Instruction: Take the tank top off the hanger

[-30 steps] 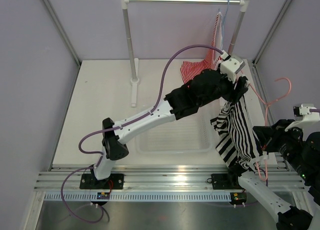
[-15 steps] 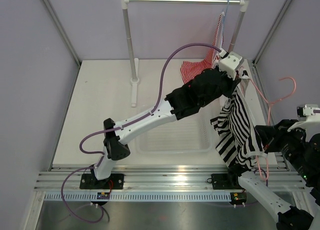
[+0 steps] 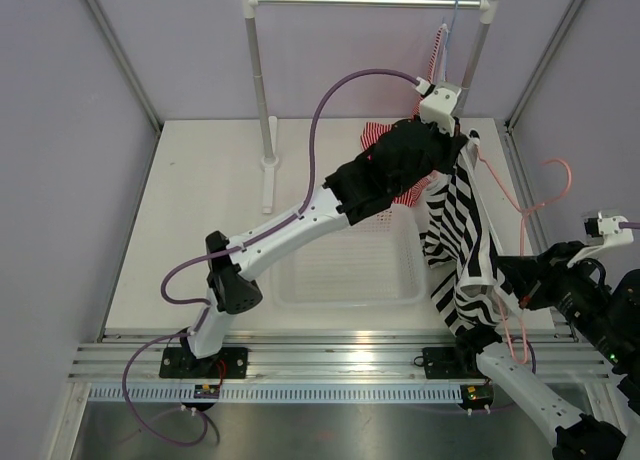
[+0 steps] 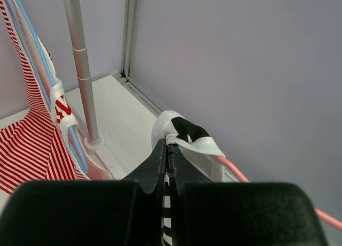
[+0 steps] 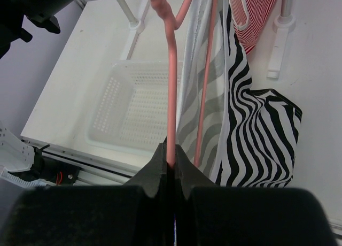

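Cloth and wire are stretched between the two arms above the right side of the table (image 3: 200, 210), beside the white basket (image 3: 410, 280). The tank top (image 3: 462, 250) is held in the air as a long striped band. Its long axis runs from the far end, high by the left arm's wrist, down toward the near right edge, where its lower folds are bunched close to the right arm. The hanger (image 3: 556, 170) is laid along much the same line, with its hook turned out to the right and its thin pink wire threaded through the cloth. The left pincer (image 4: 168, 150) is shut on the white-edged strap at the garment's top. In the left wrist view the pink wire is seen emerging just under that strap, so the strap is judged to be looped over the hanger's shoulder. The right pincer (image 5: 171, 152) is clamped on the hanger's wire at the near end. The strap is thus placed at the far end of the wire, in the grip of the farther left arm. A pull away from the right pincer, off that shoulder, is judged to be called for.
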Motion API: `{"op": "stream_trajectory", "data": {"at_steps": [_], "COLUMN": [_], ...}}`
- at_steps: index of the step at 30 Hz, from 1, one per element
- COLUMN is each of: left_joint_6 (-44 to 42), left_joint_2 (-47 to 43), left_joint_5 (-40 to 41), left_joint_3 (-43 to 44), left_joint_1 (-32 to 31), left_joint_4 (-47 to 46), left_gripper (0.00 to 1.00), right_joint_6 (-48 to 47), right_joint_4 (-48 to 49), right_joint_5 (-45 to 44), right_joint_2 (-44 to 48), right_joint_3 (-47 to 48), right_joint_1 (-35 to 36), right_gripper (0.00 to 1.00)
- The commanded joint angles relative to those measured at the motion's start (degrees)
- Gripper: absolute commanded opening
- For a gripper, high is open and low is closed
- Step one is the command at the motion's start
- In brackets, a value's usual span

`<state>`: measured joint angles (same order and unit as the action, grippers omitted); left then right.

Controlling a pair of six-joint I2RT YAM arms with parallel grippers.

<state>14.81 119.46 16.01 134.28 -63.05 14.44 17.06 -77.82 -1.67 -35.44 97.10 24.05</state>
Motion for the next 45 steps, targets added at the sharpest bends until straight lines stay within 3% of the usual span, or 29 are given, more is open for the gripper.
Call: {"op": "stream_trajectory", "data": {"at_steps": [1, 9, 15, 29, 34, 39, 45], "left_joint_6": [-1.8, 0.7, 0.7, 4.2, 5.1, 8.8, 9.2], "left_joint_2": [0.9, 1.7, 2.6, 5.3, 5.4, 4.5, 3.9], "left_joint_5": [5.5, 7.7, 7.8, -2.3, -8.1, -14.4, -15.7], "left_joint_3": [2.6, 3.7, 4.9, 5.6, 2.7, -0.5, -0.9], "left_joint_1": [2.1, 2.4, 2.9, 4.5, 2.8, 1.2, 0.9], "left_joint_4": [-5.5, -6.8, -7.1, -5.0, -7.2, -10.2, -7.7], "left_gripper": [0.0, 0.0, 0.0, 0.0, 0.0, 0.0, 0.0], "right_joint_6": [2.2, 2.5, 1.6, -0.3, 1.2, -0.9, -4.9], "right_joint_4": [-15.6, -15.8, -15.7, -10.5, -1.0, 14.9, 22.6], "right_joint_5": [3.9, 9.2, 7.2, 8.4, -0.5, -13.0, -19.5], "right_joint_2": [2.6, 6.1, 7.4, 12.6, 15.2, 18.7, 13.4], "right_joint_3": [-0.5, -7.1, -4.7, -0.9, -3.6, -14.7, -21.2], "right_joint_1": [0.5, 0.5, 0.4, 0.4, 0.4, 0.5, 0.4], "right_gripper": [0.0, 0.0, 0.0, 0.0, 0.0, 0.0, 0.0]}}
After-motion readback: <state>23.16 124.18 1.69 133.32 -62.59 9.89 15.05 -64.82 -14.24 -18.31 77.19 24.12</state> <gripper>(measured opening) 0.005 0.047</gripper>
